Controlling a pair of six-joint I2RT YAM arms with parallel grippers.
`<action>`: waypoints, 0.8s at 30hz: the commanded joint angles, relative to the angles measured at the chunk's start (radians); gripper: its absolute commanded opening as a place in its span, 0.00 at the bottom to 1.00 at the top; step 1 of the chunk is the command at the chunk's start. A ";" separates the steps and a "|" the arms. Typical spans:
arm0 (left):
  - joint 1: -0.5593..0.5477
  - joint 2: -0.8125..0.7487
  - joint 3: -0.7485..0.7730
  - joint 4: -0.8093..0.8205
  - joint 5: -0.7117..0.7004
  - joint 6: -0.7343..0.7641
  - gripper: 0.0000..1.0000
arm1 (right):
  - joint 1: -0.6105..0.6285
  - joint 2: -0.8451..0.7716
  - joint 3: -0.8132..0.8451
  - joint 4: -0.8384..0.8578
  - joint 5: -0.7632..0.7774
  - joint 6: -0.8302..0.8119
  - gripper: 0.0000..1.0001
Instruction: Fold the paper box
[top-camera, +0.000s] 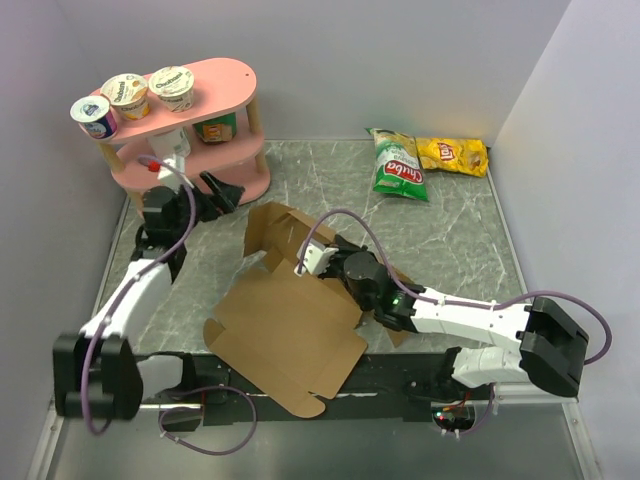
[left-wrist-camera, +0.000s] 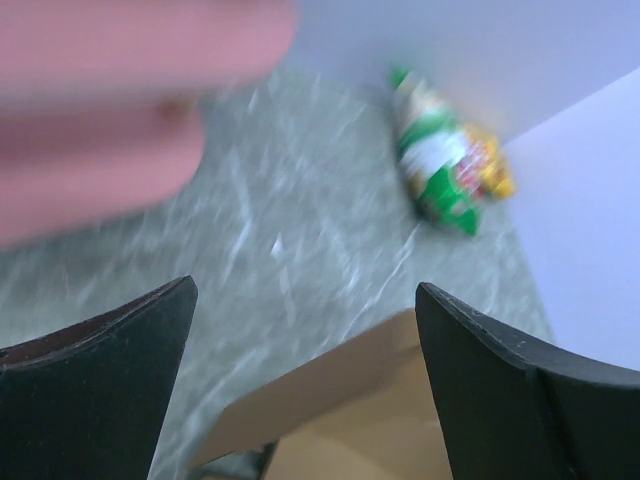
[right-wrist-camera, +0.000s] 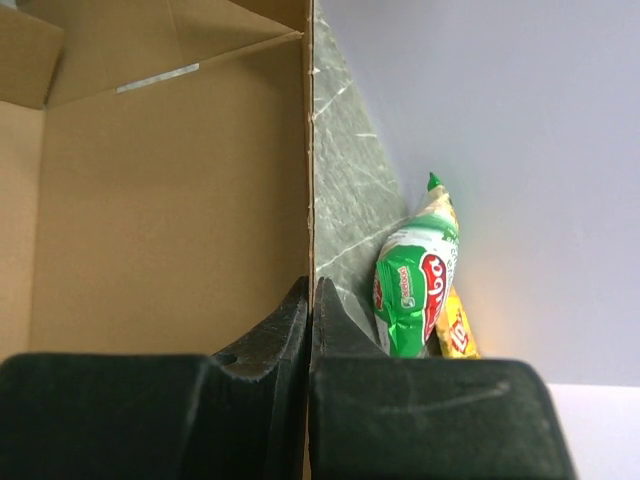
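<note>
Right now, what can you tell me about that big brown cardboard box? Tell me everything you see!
The paper box is plain brown cardboard with no printing, a cut-out sheet with flaps and tabs, only partly folded. Its big flat panel lies on the near side of the table, one tab poking over the front edge. The far part stands up like a wall. The right gripper is shut on a raised edge; the open left gripper is not touching it.
</note>
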 joint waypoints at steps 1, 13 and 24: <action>0.001 0.081 -0.020 0.108 0.084 -0.009 0.97 | 0.026 -0.014 -0.015 0.082 0.014 -0.026 0.00; -0.054 0.351 -0.036 0.251 0.092 0.020 0.94 | 0.052 0.037 -0.013 0.095 0.055 -0.067 0.00; -0.105 0.403 -0.113 0.370 0.159 0.040 0.92 | 0.061 0.080 -0.028 0.178 0.109 -0.122 0.00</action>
